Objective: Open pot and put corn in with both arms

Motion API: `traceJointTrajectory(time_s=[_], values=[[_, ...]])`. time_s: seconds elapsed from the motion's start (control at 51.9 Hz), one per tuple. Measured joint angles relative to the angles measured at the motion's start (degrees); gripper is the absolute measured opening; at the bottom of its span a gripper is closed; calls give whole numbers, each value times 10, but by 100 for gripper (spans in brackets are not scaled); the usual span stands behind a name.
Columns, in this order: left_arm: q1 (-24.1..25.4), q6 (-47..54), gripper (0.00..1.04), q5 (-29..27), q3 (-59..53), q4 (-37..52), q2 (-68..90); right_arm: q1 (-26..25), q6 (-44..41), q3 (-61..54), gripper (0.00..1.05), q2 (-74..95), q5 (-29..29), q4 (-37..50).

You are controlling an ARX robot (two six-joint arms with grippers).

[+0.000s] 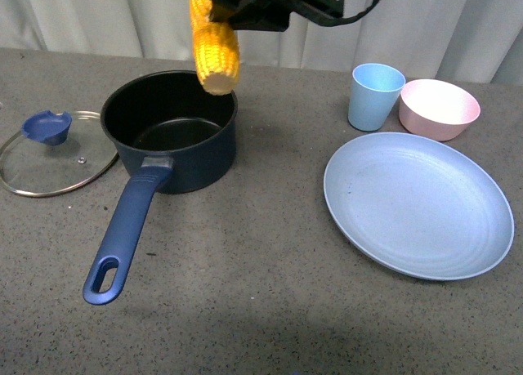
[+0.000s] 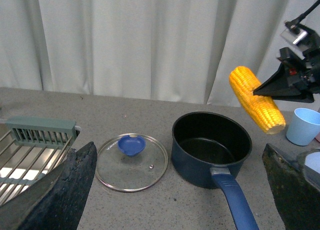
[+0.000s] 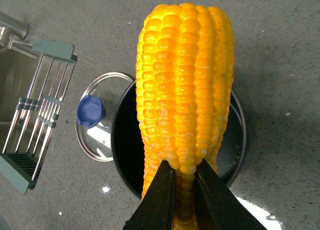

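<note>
Corn [image 1: 215, 52] hangs over the pot [image 1: 176, 142], squeezed tight in the right gripper [image 1: 229, 11], and the left gripper [image 2: 179, 152] is spread wide apart.

Grey speckled table [image 1: 270, 310] looked matt, grainy. Dark navy round saucepan [image 1: 204, 158] showed smooth, faintly shiny walls. Round clear glass lid [image 1: 33, 167] was glossy, metal-rimmed. Yellow-orange corn cob [image 3: 185, 89] had bumpy, waxy kernels. Pale blue round plate [image 1: 417, 203] looked matt, plastic-like.

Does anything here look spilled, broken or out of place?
Nothing is spilled or broken. The one unusual sight is the corn hanging tilted in the air over the open pot, pinched by the right gripper. The glass lid lies flat beside the pot.
</note>
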Motion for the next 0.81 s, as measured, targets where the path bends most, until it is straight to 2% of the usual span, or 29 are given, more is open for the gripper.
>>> traceJointTrajectory(time_s=[0.27, 0.54, 0.809], values=[[0, 0, 98, 0, 0, 0, 0, 31, 15, 73, 5, 53, -2, -38], [0, 0, 98, 0, 0, 0, 0, 38, 19, 91, 6, 67, 0, -46], [0, 0, 98, 0, 0, 0, 0, 37, 19, 92, 53, 74, 8, -44]])
